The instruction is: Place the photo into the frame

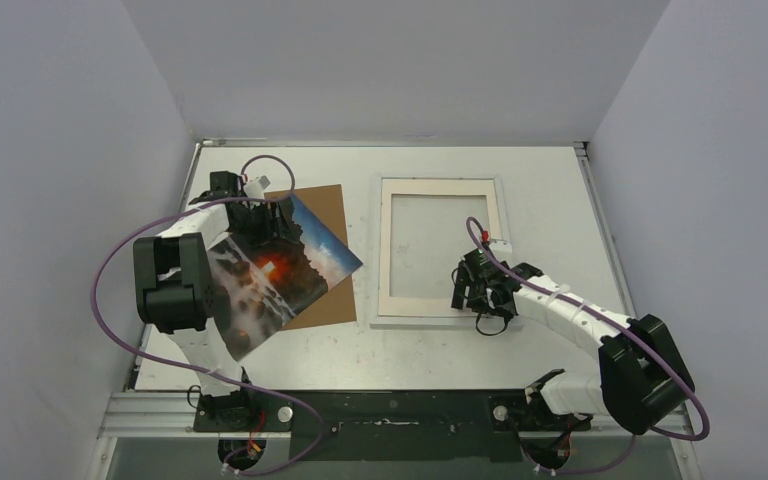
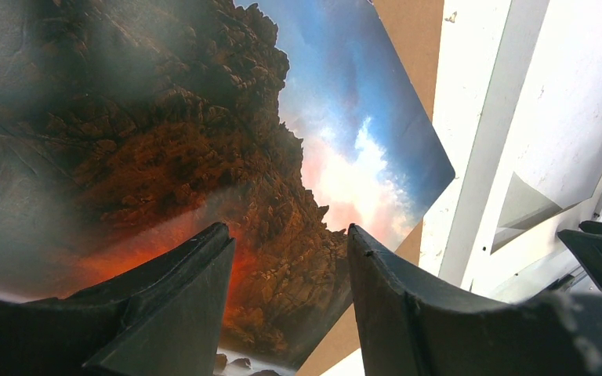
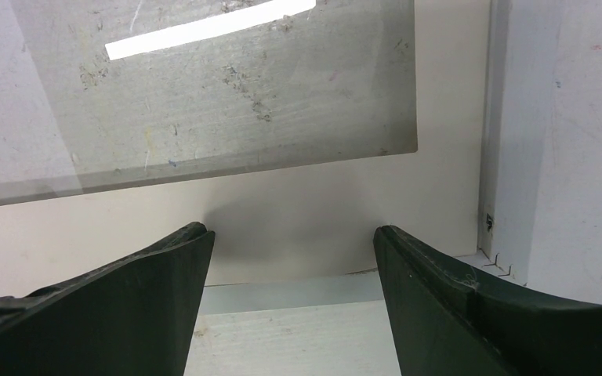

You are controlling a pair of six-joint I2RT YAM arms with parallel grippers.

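Top view: the photo (image 1: 285, 265) hangs tilted over the board (image 1: 328, 210) at the left gripper (image 1: 245, 205), its right corner almost at the frame (image 1: 439, 321), where the mat (image 1: 390, 250) lies. It should be carried right, levelled, and lowered square inside the rim. The right gripper (image 1: 472, 295) hovers over the frame's near edge, likely in the way.

Left wrist: the fingers (image 2: 180, 298) stand half apart before the photo; I cannot tell whether they grip it.

Right wrist: the fingers (image 3: 141, 298) are wide and empty above the mat.

arms (image 1: 570, 315) — white links, black joints | cables (image 1: 98, 285): purple loops | left claw (image 2: 288, 227), right claw (image 3: 290, 227): black wedges
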